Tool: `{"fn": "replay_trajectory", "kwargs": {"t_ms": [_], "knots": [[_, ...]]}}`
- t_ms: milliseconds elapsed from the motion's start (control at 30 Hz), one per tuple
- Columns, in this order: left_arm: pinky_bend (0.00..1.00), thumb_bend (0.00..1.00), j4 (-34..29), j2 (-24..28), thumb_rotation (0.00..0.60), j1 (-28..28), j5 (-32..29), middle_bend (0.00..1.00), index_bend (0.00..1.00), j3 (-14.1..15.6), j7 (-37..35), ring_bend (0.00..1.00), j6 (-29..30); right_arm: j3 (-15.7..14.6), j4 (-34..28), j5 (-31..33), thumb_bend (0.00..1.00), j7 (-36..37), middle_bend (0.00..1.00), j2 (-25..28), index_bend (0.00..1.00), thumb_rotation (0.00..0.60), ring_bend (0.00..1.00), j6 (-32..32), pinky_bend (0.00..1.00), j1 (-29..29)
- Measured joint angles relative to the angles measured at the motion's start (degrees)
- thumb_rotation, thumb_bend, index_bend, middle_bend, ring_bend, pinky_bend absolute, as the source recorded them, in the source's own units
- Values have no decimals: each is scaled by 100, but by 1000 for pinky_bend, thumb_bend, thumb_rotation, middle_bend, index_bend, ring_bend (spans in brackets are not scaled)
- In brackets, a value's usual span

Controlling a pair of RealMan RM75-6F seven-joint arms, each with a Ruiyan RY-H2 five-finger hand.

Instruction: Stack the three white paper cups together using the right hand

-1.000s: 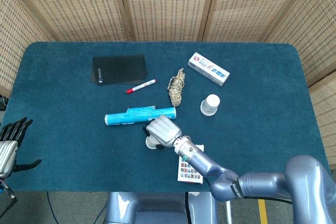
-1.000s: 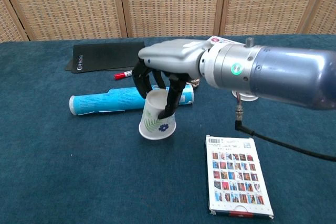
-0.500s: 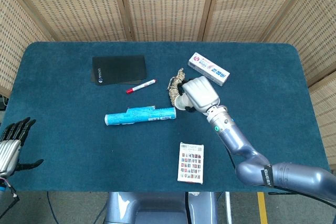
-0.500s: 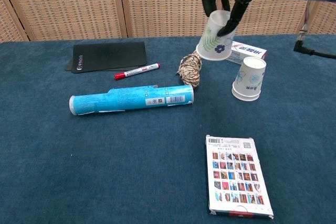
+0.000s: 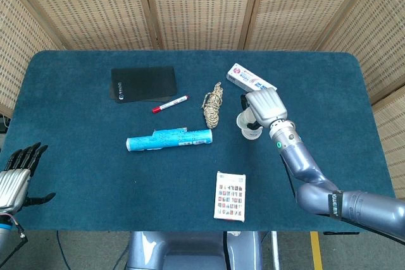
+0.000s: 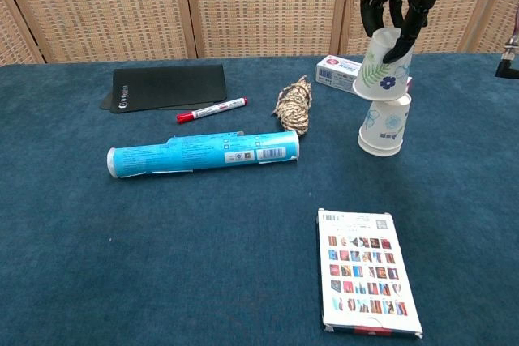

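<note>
Cups are what you handle here: your right robot hand grips one white paper cup upside down from above, with dark fingers on its wall. Its rim sits over the top of a second inverted cup that stands on the blue surface, just in front of the small box. I cannot tell if the held cup touches the lower one, and the head view hides most of both. Your left robot hand waits at the near left edge, fingers spread, holding nothing. A rope bundle lies left of the cups.
</note>
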Motion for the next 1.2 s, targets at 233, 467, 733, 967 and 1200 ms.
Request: {"fn": "replay_trajectory", "kwargs": {"t_ms": [233, 467, 733, 967, 1200], "knots": [[0, 0, 2, -7, 600, -3, -27, 0, 0, -6, 7, 0, 5, -123, 266, 229, 431, 15, 586, -35, 549, 600, 535, -75, 641, 81], [0, 0, -24, -11, 600, -16, -6, 0, 0, 10, 43, 0, -7, -196, 318, 240, 432, 103, 586, -50, 549, 600, 535, -147, 641, 108], [0, 0, -18, -2, 600, -11, -8, 0, 0, 12, 15, 0, 4, -269, 394, 249, 430, 97, 578, -109, 540, 600, 533, -124, 641, 150], [0, 0, -16, -3, 600, -7, -7, 0, 0, 12, 14, 0, 22, -377, 469, 408, 235, 61, 205, -125, 189, 600, 224, -283, 303, 184], [0, 0, -14, -13, 600, -4, -8, 0, 0, 17, 30, 0, 29, -484, 365, 510, 149, 93, 56, 2, 83, 600, 86, -474, 173, 261]]}}
